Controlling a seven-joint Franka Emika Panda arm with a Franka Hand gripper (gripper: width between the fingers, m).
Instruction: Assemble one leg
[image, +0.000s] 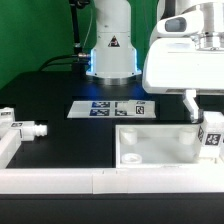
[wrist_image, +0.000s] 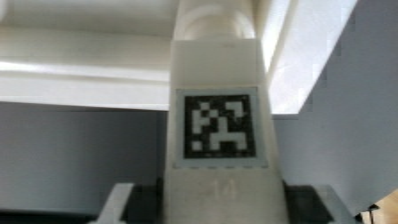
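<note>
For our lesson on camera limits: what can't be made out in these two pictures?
- Held leg: cut off by the exterior view's right edge.
- Gripper: the wrist view's bottom edge crops the fingertips, and blur hides whether they clamp the leg.
- Marker board: in the exterior view its tags are too small to read.
- Spare leg: exterior view, details too small.

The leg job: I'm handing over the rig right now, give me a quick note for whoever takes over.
Gripper: shut on the leg, which is held roughly upright with a tag facing the wrist camera.
Position: the leg is at the exterior view's right edge of the square panel. I cannot tell whether it touches the panel.
A second leg lies on the table at the exterior view's left.
Done: leg grasped and at the panel.
Left: seat it in the panel, then release.
</note>
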